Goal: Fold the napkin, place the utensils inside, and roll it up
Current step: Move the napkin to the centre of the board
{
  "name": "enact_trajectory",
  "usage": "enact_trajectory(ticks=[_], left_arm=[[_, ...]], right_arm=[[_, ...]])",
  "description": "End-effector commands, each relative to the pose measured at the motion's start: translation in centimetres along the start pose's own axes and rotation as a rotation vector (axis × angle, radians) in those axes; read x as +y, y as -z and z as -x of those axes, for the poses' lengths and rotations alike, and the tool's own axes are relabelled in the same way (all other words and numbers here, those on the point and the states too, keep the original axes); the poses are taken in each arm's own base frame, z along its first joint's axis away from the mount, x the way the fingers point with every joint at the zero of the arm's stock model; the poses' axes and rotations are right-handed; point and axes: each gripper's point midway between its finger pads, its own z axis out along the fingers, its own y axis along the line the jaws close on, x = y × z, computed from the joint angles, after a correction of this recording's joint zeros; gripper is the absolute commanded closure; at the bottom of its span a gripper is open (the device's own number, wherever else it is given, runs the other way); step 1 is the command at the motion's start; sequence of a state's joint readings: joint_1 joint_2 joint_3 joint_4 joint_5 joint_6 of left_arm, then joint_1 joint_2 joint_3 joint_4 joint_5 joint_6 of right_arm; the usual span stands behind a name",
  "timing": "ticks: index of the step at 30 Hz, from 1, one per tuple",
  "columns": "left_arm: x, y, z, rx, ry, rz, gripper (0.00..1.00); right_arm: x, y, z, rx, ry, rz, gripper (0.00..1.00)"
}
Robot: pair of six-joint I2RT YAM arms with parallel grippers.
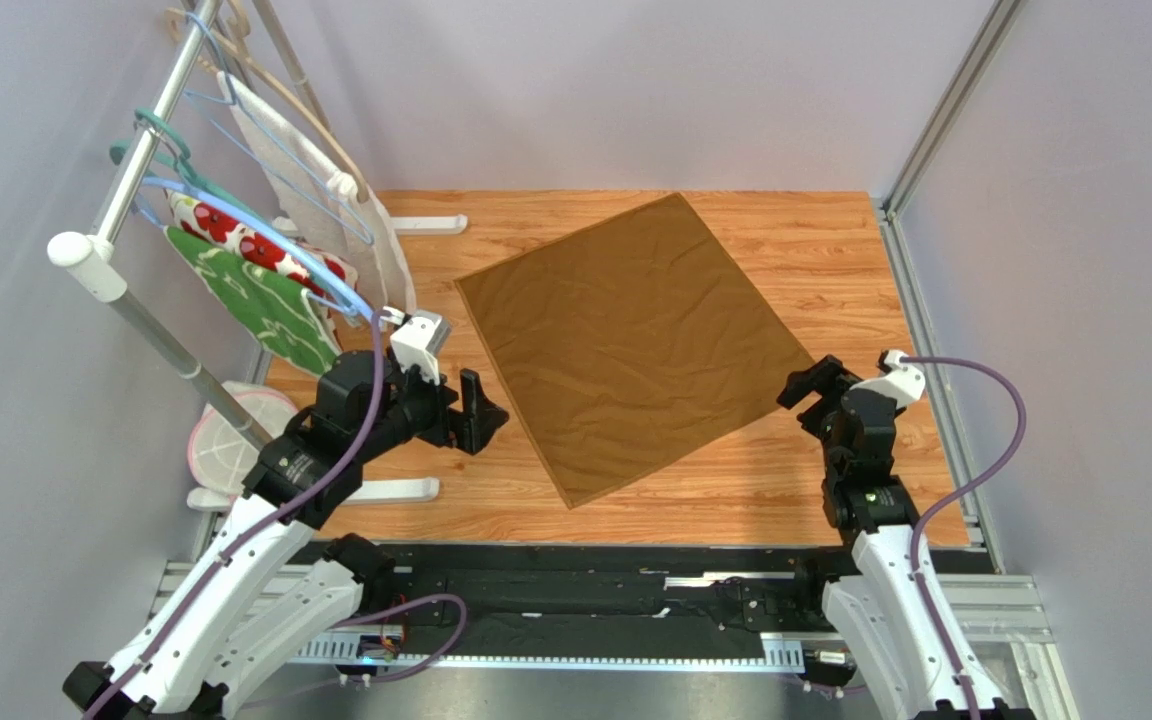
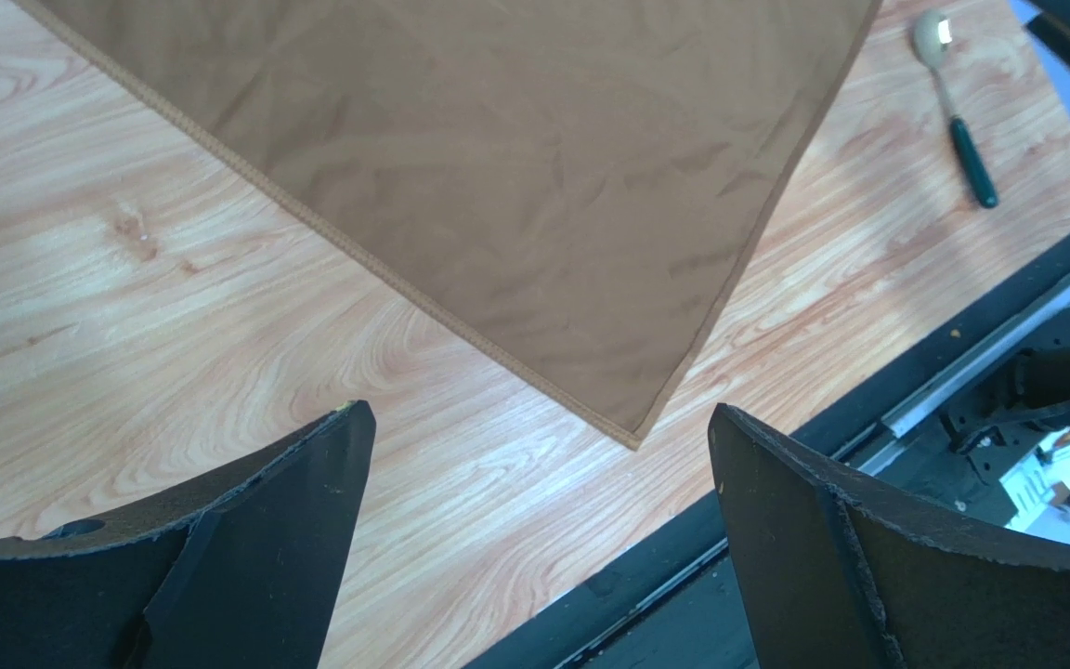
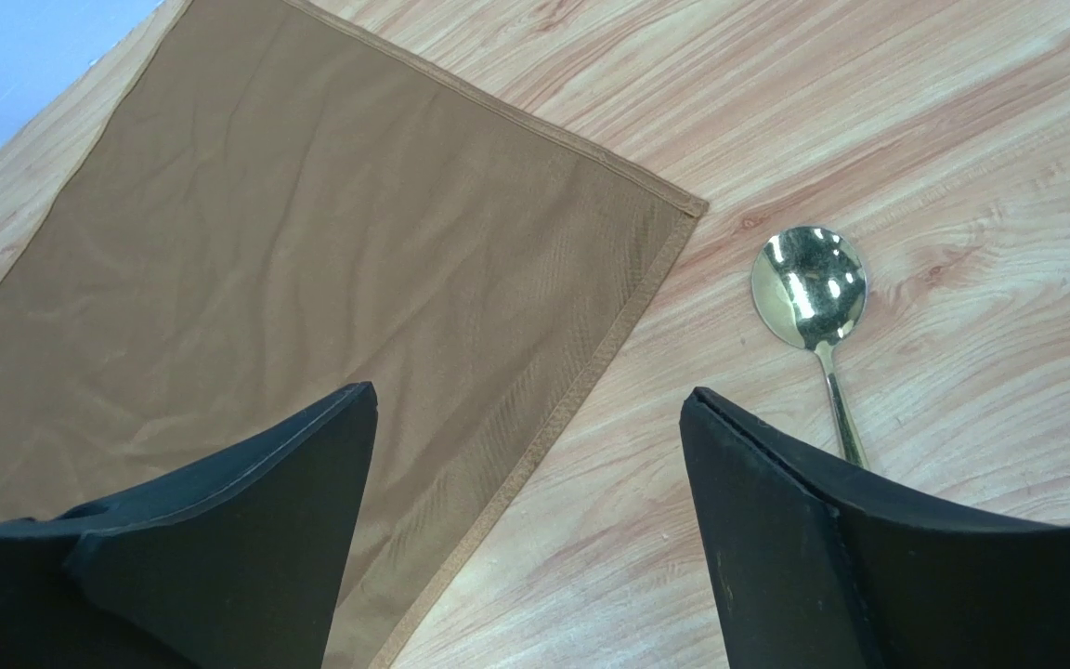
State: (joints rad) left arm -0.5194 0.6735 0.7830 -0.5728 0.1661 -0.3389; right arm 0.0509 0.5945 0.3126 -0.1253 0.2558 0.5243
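While the left gripper (image 1: 489, 416) is hovering, jaws spread and empty, just beside its near-left hem, the napkin (image 1: 635, 338) is lying flat and unfolded, diamond-wise, mid-table (image 1: 838, 240). It is looking thin, limp, light, faintly shiny and creased. Pinching a hemmed corner should be lifting it easily, though it may be sliding on the smooth wood. The right gripper (image 1: 803, 387) is hanging agape and empty over the right corner, where a glossy green-handled spoon (image 3: 809, 279) is resting just beside the cloth.

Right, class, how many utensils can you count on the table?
1: a spoon lies on the table just off the napkin's corner, near the right pincer. Others may be hidden.
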Motion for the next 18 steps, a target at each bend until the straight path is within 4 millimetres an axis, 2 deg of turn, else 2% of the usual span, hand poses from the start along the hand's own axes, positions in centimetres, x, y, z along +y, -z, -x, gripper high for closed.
enact_trajectory(ticks=[1, 4, 5, 7, 8, 10, 11, 12, 13, 14, 15, 16, 18], left_arm=[[0.5, 0.2, 1.5, -0.033, 0.007, 0.051, 0.01], [0.5, -0.2, 3.2, -0.048, -0.009, 0.066, 0.01], [0.1, 0.0, 4.6, -0.069, -0.017, 0.059, 0.01], [-0.6, -0.9, 5.2, -0.037, -0.051, 0.025, 0.01], [-1.1, -0.7, 6.5, -0.053, -0.065, 0.01, 0.01], [-1.1, -1.5, 7.1, -0.045, -0.087, 0.011, 0.01], [-1.0, -1.7, 7.3, -0.05, -0.096, 0.013, 0.01], [-1.0, -1.9, 7.6, -0.061, -0.114, 0.012, 0.01], [-0.9, -2.0, 7.6, -0.061, -0.118, 0.015, 0.01], [-0.8, -2.1, 7.3, -0.056, -0.122, 0.013, 0.01], [-0.7, -2.0, 7.1, -0.054, -0.135, 0.011, 0.01], [-0.5, -2.1, 6.4, -0.041, -0.138, 0.014, 0.01], [-0.3, -1.9, 6.0, -0.047, -0.132, 0.022, 0.01]], right_arm=[[1.5, 0.5, 3.4, -0.054, -0.015, 0.01, 0.16], [1.9, 0.3, 4.0, -0.029, 0.031, -0.003, 0.17], [2.7, 0.3, 5.3, -0.04, 0.035, 0.007, 0.17], [2.7, -0.6, 4.5, 0.04, 0.092, -0.018, 0.15], [3.4, -1.0, 5.7, 0.045, 0.101, -0.02, 0.15], [2.4, -3.0, 3.6, 0.18, 0.154, -0.095, 0.15], [1.8, -3.8, 3.4, 0.218, 0.156, -0.125, 0.16], [1.9, -4.8, 4.9, 0.219, 0.141, -0.142, 0.17], [1.1, -6.2, 2.8, 0.318, 0.142, -0.163, 0.19], [0.3, -7.0, 3.0, 0.336, 0.124, -0.184, 0.21], [0.5, -7.9, 3.9, 0.333, 0.114, -0.189, 0.23], [-0.2, -8.8, 3.2, 0.361, 0.11, -0.211, 0.26], [-0.8, -10.0, 3.5, 0.364, 0.102, -0.233, 0.3]])
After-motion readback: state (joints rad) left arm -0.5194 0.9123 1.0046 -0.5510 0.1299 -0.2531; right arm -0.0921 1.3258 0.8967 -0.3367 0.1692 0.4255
